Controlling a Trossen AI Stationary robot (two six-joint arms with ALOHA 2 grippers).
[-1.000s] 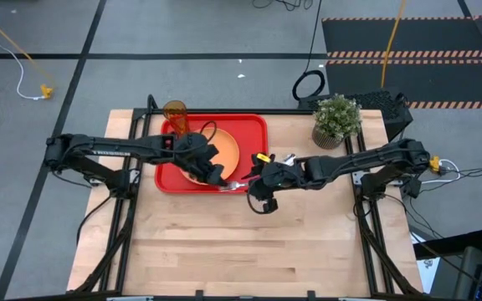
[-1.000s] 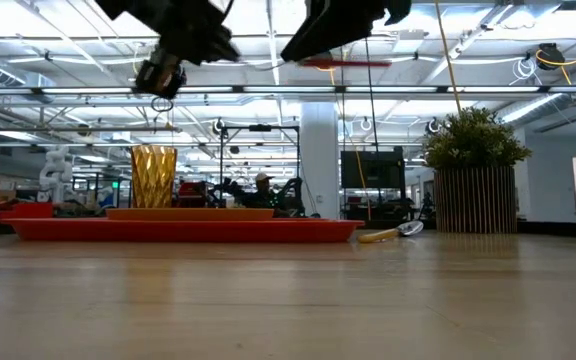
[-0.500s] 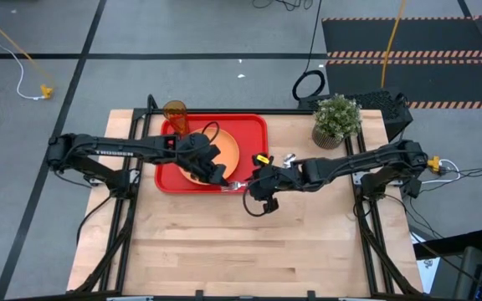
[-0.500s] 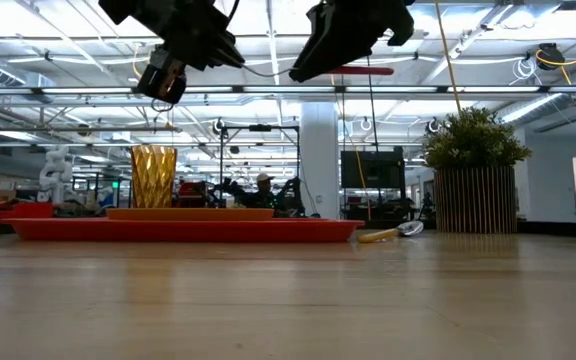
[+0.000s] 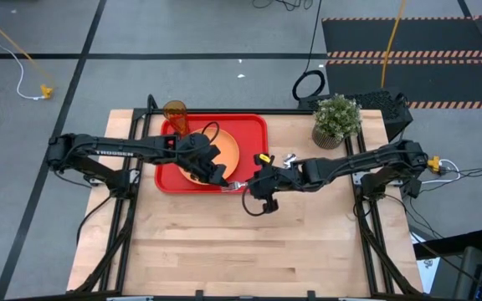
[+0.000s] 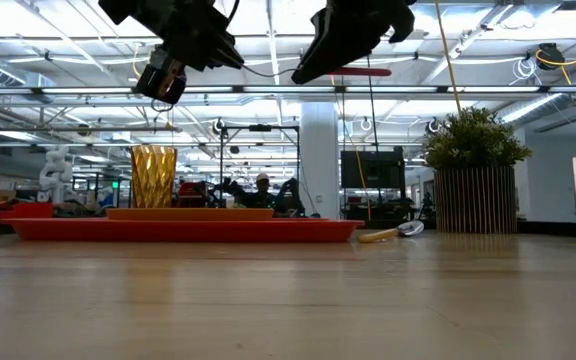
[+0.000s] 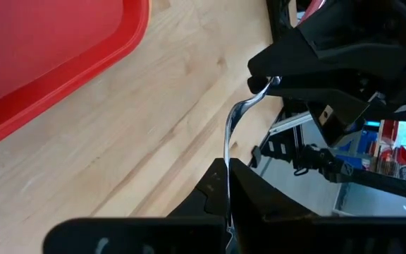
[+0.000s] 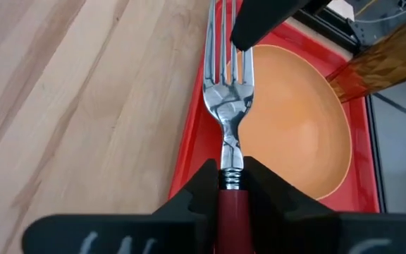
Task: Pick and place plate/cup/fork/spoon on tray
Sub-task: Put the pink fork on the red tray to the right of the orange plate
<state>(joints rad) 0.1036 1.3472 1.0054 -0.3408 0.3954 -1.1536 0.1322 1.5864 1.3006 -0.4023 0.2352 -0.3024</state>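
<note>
- The fork (image 8: pixel 225 106) is now clamped at both ends: the right gripper (image 8: pixel 225 185) has narrowed its fingers onto the pink-red handle, while the left gripper (image 7: pixel 225 185) is shut on the tines end, the fork's thin metal running from its fingers to the right gripper beyond.
- A second earlier the right fingers stood clearly wider; they have closed in onto the handle since, and this looks like a hand-over between arms with neither side yet let go.
- In the high view the right gripper (image 5: pixel 262 186) sits near the tray's (image 5: pixel 170 180) near right corner as before, with the left gripper (image 5: pixel 217 177) hardly moved either, both in the air just over the tray's rim.
- The fork hangs above the counter (image 5: pixel 224 251) beside the tray, not yet placed.
- The plate (image 5: pixel 224 149) lies on the tray, and the cup (image 5: pixel 175 111) stands at the tray's far left corner (whether on or just off it cannot be told).
- The spoon (image 6: pixel 390 233) lies on the counter off the tray's right end, unchanged, so it looks left to do.
</note>
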